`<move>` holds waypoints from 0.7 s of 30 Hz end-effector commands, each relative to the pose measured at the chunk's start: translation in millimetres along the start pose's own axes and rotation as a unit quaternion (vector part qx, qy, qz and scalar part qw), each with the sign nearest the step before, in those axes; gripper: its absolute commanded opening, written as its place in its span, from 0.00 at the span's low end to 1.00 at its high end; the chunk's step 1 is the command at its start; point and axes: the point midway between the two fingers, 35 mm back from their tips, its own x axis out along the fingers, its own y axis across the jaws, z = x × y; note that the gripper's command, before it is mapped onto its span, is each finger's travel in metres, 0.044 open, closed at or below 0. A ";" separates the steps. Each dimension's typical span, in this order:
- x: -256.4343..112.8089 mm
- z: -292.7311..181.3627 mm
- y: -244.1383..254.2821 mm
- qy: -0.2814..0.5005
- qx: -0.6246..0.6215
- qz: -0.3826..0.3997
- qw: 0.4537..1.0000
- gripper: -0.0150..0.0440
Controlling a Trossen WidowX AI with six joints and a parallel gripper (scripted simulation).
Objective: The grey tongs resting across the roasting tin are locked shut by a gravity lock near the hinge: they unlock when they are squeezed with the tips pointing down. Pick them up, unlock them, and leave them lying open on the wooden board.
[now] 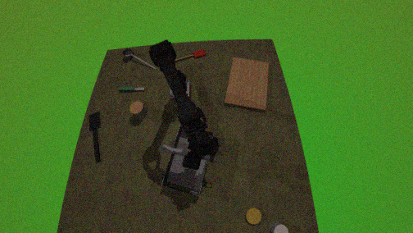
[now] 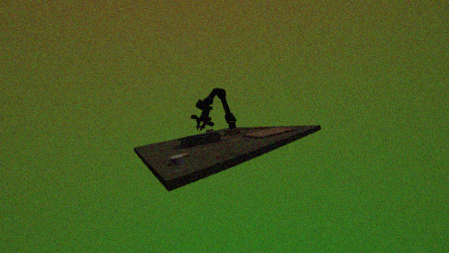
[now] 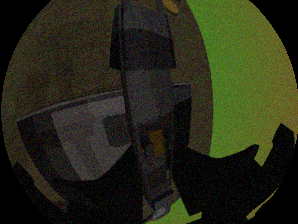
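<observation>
The grey tongs (image 1: 170,148) (image 3: 147,92) cross over the roasting tin (image 1: 183,184) (image 3: 90,137); one pale end sticks out left of the arm in the top view. In the wrist view they run lengthwise between the dark fingers, with an orange patch on them. My gripper (image 2: 200,127) (image 3: 150,141) is shut on the tongs, pointing down over the tin. The arm hides most of the tongs in the top view. Whether their arms are locked, and how high they are above the rim, I cannot tell. The wooden board (image 1: 247,84) (image 2: 269,132) lies flat at the far right.
A red-headed tool (image 1: 199,53), a pale-handled utensil (image 1: 143,61) and a green-and-white marker (image 1: 131,89) lie toward the back. A round tan piece (image 1: 136,107) and a black spatula (image 1: 95,121) are at left. A yellow disc (image 1: 253,216) and a white-topped item (image 1: 280,229) are front right.
</observation>
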 end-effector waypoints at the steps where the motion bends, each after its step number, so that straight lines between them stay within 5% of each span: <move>1: -5.1 -0.7 -2.2 0.002 0.001 0.002 1.000 0.00; 21: 0.5 0.8 -5.5 0.006 0.033 0.078 0.996 0.00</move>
